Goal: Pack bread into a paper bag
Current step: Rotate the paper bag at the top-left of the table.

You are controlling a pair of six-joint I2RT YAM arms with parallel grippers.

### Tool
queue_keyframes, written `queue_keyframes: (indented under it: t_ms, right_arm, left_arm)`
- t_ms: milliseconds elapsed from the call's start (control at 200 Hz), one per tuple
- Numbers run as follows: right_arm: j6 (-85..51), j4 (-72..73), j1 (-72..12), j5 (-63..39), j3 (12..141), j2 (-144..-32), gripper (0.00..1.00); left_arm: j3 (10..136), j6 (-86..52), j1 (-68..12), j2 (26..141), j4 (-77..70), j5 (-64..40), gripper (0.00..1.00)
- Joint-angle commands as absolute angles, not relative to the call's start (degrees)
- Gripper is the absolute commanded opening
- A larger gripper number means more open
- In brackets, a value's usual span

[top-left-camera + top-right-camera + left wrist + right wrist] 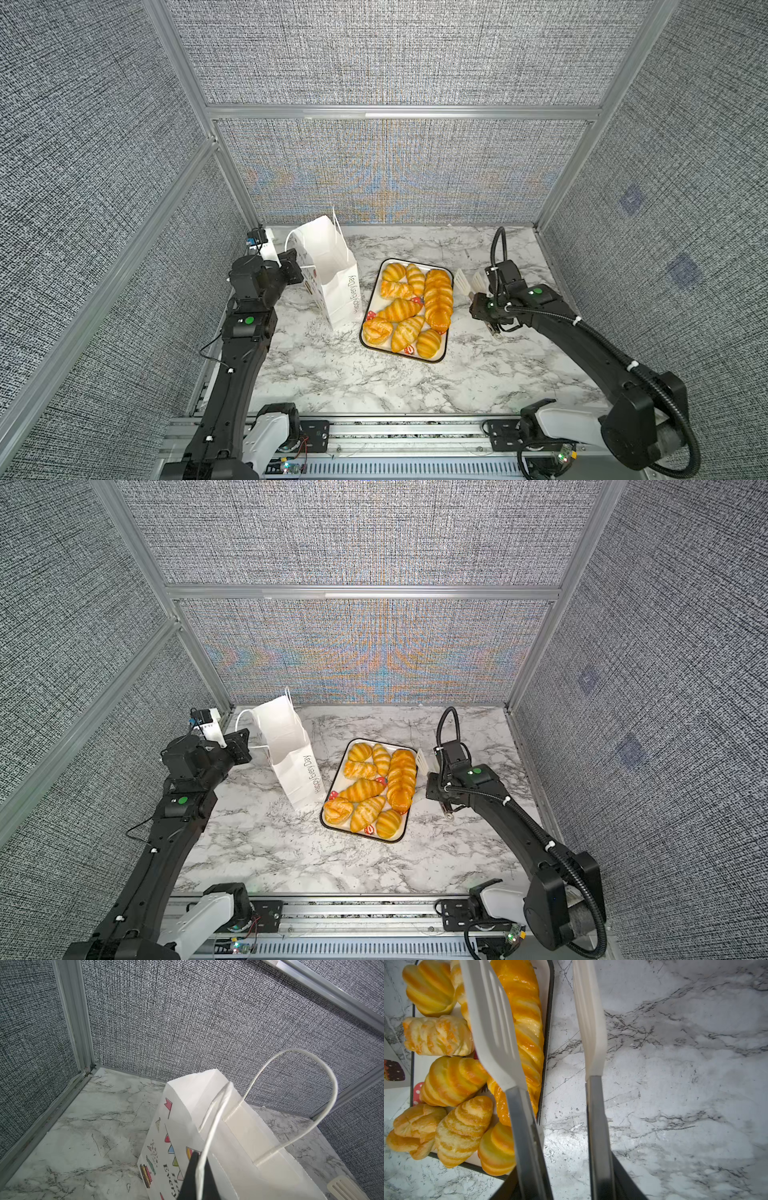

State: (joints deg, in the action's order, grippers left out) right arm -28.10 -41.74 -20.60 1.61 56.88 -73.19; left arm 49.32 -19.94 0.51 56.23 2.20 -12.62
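The white paper bag (332,278) (291,758) (239,1136) stands upright and open at the back left of the marble table. My left gripper (296,268) (245,746) (197,1157) is shut on the nearer cord handle (209,1142) beside the bag's rim. Several pieces of golden bread (411,307) (374,787) (452,1080) lie on a black-rimmed tray (399,354) (361,835) (548,1022) right of the bag. My right gripper (478,305) (434,787) (566,1188) is shut on white-tipped tongs (469,282) (422,760) (496,1032). The tong blades are spread, one over the long loaf, one over bare table, with nothing between them.
Grey fabric walls with aluminium posts (232,183) close in the table on the left, back and right. The bag sits near the back left corner (87,1070). A metal rail (407,432) runs along the front edge between the two arm bases.
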Motion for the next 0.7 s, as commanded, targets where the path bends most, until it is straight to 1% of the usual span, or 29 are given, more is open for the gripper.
queue_keyframes:
  t_ms: [0, 695]
  right_arm:
    - [-29.6, -41.3, -21.4, 0.6, 56.7, -73.6, 0.48]
    - [-31.7, -36.9, -24.1, -0.6, 54.7, -77.0, 0.51]
  left_arm:
    - [49.5, -19.7, 0.5, 56.4, 0.6, -13.7, 0.00]
    - [49.3, -19.4, 0.6, 56.2, 0.5, -13.3, 0.00]
